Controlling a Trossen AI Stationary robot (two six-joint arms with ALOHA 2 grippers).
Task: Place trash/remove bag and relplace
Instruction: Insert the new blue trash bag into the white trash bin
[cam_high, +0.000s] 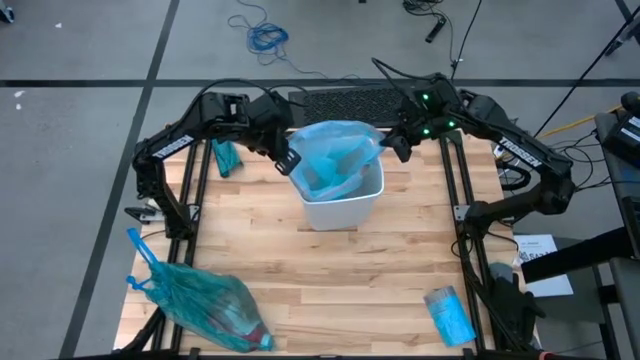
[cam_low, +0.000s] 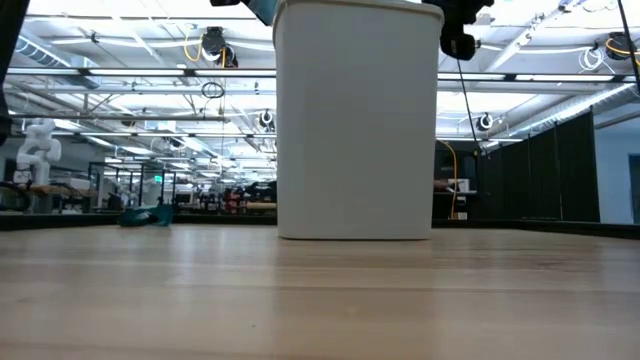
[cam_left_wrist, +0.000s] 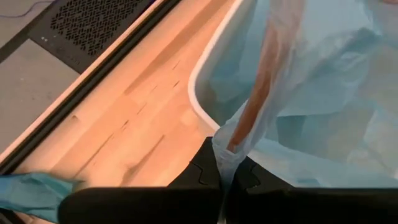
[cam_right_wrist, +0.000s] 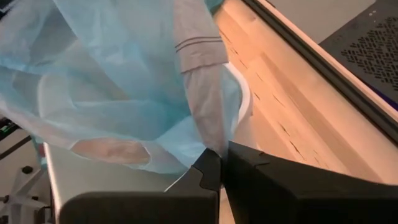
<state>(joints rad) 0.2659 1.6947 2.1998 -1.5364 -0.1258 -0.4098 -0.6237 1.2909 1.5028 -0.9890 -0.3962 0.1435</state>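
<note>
A white bin (cam_high: 340, 205) stands at the table's far middle. A thin pale blue bag (cam_high: 335, 160) is draped in and over its mouth. My left gripper (cam_high: 288, 160) is at the bin's left rim and is shut on the bag. My right gripper (cam_high: 400, 145) is at the bin's far right rim and is also shut on the bag. A full, knotted teal bag (cam_high: 205, 305) lies on its side at the near left corner. Trash shows dimly through it as a reddish patch. My left gripper pinches a gathered strip of the bag's edge (cam_left_wrist: 227, 146) between its two fingers, coming slanting down from the table's left. The film runs up from the fingers over the bin's left rim (cam_left_wrist: 200, 106), creased and fairly taut. My right gripper pinches the bag's bunched edge (cam_right_wrist: 208, 140) between its two fingers, coming slanting down from the table's far right. The film billows loosely from the fingers over the bin's mouth.
A flat pack of blue bags (cam_high: 448, 315) lies at the near right corner. A small teal bundle (cam_high: 225, 157) lies at the far left, beside the left arm. The middle and near part of the wooden table (cam_high: 360, 280) is bare.
</note>
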